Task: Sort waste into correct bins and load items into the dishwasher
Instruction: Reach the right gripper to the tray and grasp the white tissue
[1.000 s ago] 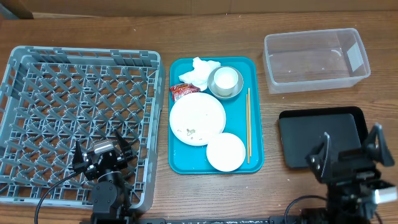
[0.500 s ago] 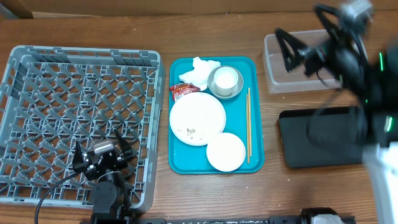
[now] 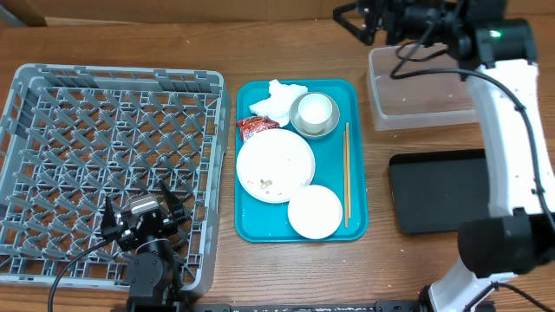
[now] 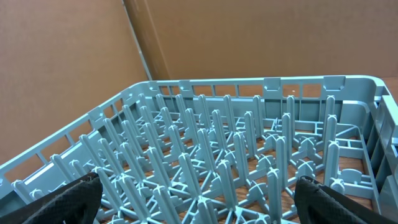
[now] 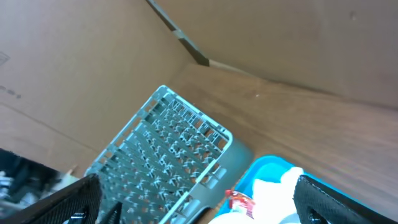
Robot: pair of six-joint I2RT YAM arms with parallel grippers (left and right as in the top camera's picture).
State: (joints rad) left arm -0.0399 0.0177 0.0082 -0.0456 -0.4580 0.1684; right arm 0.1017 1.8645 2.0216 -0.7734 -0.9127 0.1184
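Your right gripper (image 3: 357, 22) has swung from the near edge to the clear tub's (image 3: 416, 114) far corner, wide and empty; left gripper (image 3: 139, 213) wide too. Nothing sorted yet.

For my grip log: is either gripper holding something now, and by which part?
Nothing is held. The left gripper stands open above the grey dish rack, and the right gripper is open in the air near the clear plastic tub.

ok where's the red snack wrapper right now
Overhead, the red wrapper lies on the teal tray near its left edge, wedged between the crumpled napkin and the plate.
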